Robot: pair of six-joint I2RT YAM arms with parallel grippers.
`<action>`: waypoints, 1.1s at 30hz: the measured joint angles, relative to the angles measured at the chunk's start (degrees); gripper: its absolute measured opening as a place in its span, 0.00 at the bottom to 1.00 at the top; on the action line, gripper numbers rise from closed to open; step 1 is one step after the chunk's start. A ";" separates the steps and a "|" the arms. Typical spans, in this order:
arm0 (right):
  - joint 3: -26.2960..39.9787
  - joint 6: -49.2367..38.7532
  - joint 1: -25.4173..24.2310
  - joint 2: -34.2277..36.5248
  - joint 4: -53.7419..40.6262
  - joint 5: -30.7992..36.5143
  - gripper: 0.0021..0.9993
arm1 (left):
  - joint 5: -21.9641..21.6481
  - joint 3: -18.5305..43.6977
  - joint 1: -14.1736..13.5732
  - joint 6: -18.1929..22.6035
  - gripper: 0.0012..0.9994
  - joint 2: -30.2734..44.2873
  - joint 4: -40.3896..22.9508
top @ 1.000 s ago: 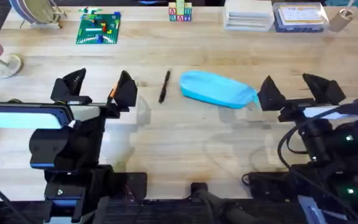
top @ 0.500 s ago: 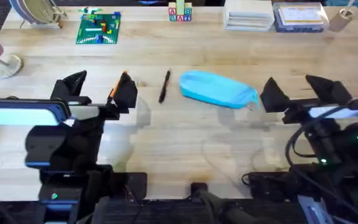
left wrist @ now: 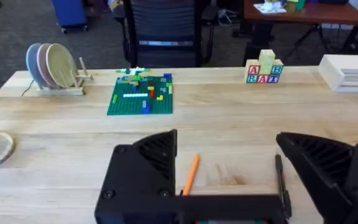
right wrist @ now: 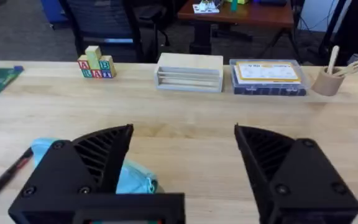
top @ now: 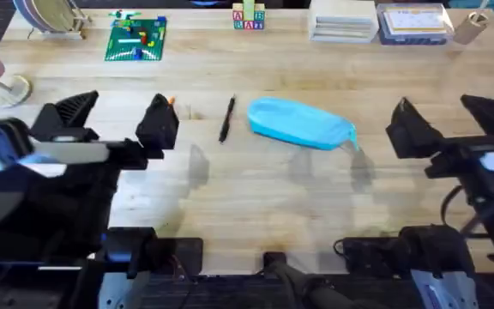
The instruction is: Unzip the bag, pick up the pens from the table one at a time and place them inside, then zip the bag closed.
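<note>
No step can be judged done. The bag (top: 301, 123) lies on the counter (top: 256, 197) apparently zipped; the black pen (top: 226, 118) rests just beside its left end, the orange pen (left wrist: 190, 175) farther left. Both the left tool (top: 114, 120) and right tool (top: 448, 120) are held wide open, empty. "RAT" is read on the letter blocks (left wrist: 264, 67) beyond the bag.

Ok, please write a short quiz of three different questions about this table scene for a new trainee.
1. True or false: the light blue pouch lies between the two grippers.
2. Which pen lies nearer the left gripper? A) black pen B) orange pen
3. Fill in: both grippers are ____.

Key: 1 true. 2 B. 3 open, also the right gripper.
</note>
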 joint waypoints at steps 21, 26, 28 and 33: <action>20.86 2.81 0.00 16.88 -17.64 0.10 1.00 | -0.01 26.98 0.00 -0.02 0.99 30.61 -15.46; 26.82 2.96 0.00 25.32 -23.30 0.10 1.00 | -0.01 32.77 0.00 -0.03 0.99 36.54 -19.52; 28.97 2.96 0.00 28.36 -25.31 0.10 1.00 | -0.01 34.58 0.00 -0.02 0.99 38.54 -21.17; 34.09 2.96 0.00 35.44 -30.04 0.10 1.00 | 0.01 38.09 0.00 -0.17 0.99 43.25 -24.73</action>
